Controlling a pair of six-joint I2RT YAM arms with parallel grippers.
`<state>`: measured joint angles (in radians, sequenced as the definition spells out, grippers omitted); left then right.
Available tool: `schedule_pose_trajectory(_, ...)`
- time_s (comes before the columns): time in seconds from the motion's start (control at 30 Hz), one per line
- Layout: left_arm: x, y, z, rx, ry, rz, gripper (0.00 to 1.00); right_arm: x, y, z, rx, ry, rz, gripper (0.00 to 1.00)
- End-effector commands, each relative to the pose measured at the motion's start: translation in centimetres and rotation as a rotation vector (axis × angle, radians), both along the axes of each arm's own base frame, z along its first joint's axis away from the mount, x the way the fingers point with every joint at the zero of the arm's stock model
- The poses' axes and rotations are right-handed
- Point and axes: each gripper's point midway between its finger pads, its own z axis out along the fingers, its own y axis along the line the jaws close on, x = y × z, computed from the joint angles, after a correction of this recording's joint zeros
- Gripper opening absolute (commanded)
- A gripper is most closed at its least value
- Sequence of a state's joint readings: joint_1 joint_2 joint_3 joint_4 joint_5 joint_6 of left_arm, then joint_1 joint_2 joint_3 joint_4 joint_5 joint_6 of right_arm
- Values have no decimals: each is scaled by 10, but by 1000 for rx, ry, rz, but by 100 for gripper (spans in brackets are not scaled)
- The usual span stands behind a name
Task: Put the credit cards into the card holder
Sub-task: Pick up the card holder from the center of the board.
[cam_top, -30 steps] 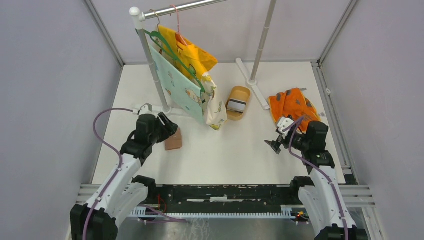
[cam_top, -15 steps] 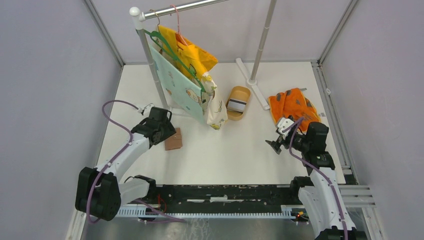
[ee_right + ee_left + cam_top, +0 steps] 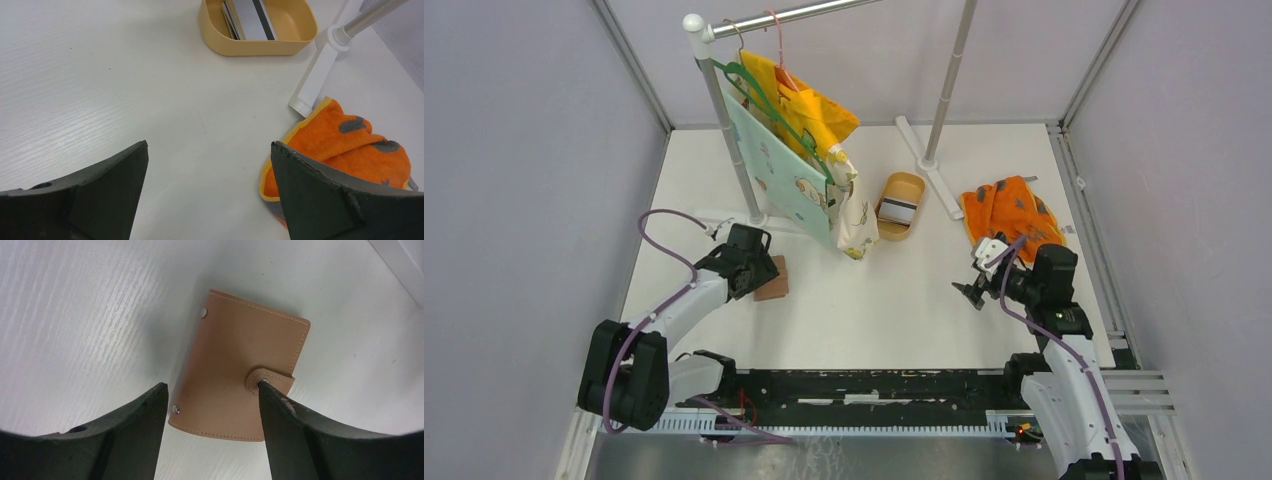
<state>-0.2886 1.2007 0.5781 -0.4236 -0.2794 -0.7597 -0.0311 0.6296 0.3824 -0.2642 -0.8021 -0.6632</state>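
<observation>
Left wrist view: the left tool (image 3: 210, 390) hangs over the flat reddish-brown leather-like card holder (image 3: 240, 355), its jaws moderately wide and empty. One finger stands beside the riveted spine edge and the other at the snap of the strap tab; contact cannot be judged. The holder lies closed on the white table (image 3: 75, 315), at centre frame. Its long axis runs top to bottom, leaning slightly, so the jaws span its short side. Right wrist view: the right tool (image 3: 210, 150) stands fully wide and empty. The thin striped white, grey and dark credit cards (image 3: 250, 15) are stacked in the tan oval shallow dish (image 3: 260, 49) at top centre, well apart from it. A crumpled orange patterned cloth (image 3: 350, 145) lies at lower right. The right arm is nearer the cards, the left at the holder, which probably needs unsnapping first.
</observation>
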Motion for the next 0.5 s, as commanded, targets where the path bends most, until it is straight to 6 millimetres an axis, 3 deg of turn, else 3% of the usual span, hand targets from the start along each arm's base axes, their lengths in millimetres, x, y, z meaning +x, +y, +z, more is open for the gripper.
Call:
schedule_pose_trajectory(0.0,7,0,6,9,-63,-11,73,3,2,4,-17,-42,15,98)
schedule_pose_trajectory(0.17,-1,-1,-4,-4,-38,-1,71,1,3,5,-16,-54,25,98)
schedule_pose_trajectory(0.47,-11,-4,-11,-37,-25,0,54,-1,5,7,-12,-61,39,98)
